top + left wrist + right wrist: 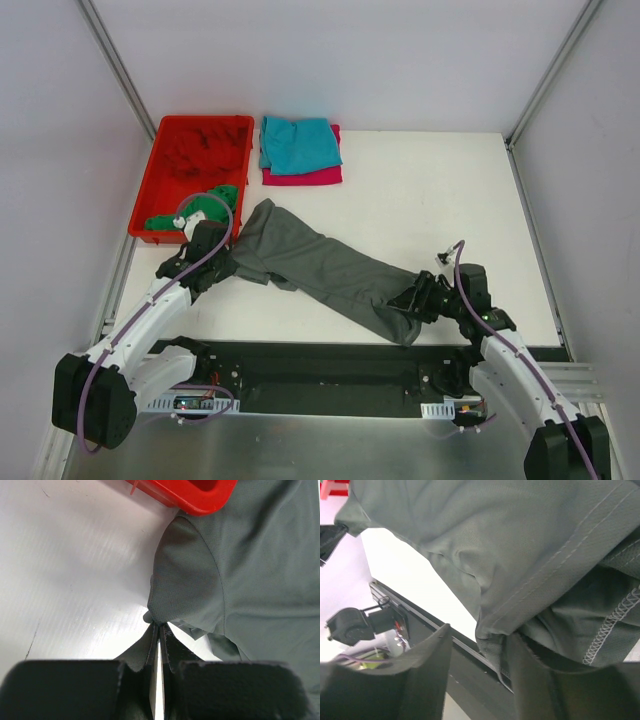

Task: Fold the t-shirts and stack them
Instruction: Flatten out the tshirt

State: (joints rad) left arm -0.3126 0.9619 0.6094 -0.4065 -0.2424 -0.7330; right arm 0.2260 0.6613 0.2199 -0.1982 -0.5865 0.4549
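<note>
The dark grey t-shirt [320, 262] lies stretched in a diagonal across the table, from the bin to the near edge. My left gripper [222, 264] is shut on its upper-left edge; the left wrist view shows the cloth [250, 570] pinched at the gripper [159, 626]. My right gripper [415, 300] is at the shirt's lower right end. In the right wrist view the gripper [481, 632] is open, and the hem [495, 540] hangs between the fingers against the right one. A folded teal t-shirt [300, 143] lies on a folded magenta t-shirt [305, 177]. The red t-shirt [205, 150] and the green t-shirt [215, 203] lie in the bin.
The red plastic bin [150, 190] stands at the back left, and its corner [200, 492] is close to my left gripper. A black rail [330, 360] runs along the table's near edge. Grey frame posts stand at the back corners.
</note>
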